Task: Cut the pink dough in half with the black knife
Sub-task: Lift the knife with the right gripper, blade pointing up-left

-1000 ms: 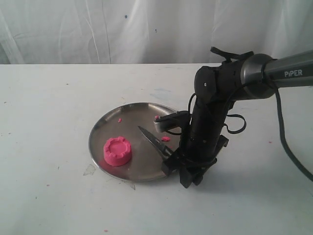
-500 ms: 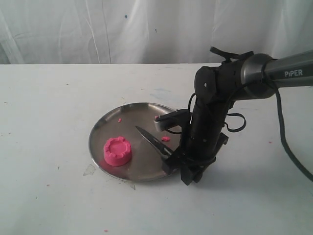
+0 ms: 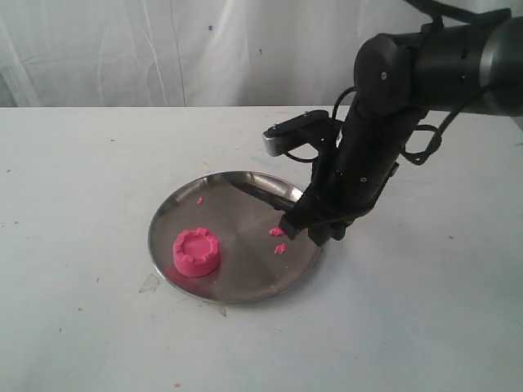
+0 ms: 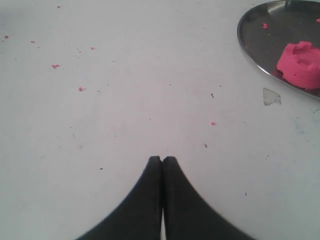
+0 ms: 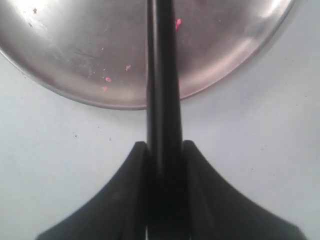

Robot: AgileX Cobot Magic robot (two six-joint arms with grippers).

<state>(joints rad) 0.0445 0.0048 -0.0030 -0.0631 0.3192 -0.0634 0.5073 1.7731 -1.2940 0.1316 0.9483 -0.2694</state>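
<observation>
The dough (image 3: 196,251) sits whole on the plate (image 3: 245,282), a round pink puck with a crimped raised rim, on the plate's left part as the exterior view shows it. It has no cut in it.

The right end effector (image 3: 315,224) hangs over the plate's right edge, well apart from the dough, with most of the plate's bare steel between them. Its fingers (image 5: 131,180) are clamped tight on the knife (image 5: 162,95), one on each side of the straight black handle. In the right wrist view the knife runs straight out from the fingers across the plate's rim and over the steel. In the exterior view the blade (image 3: 257,190) points away from the end effector toward the plate's far side, above the steel rather than on it, and does not touch the dough; the tip lies up and to the right of the puck.

A few pink crumbs (image 3: 278,237) lie on the plate just beside the right end effector, and one more (image 3: 199,199) near the far left rim.

The left end effector (image 4: 162,161) is closed with nothing between its fingers, the tips touching. It is over the bare white desk (image 4: 125,90), with the plate and dough (image 4: 301,65) well apart from it at the corner of its wrist view. Small pink specks (image 4: 55,66) dot the desk there.
</observation>
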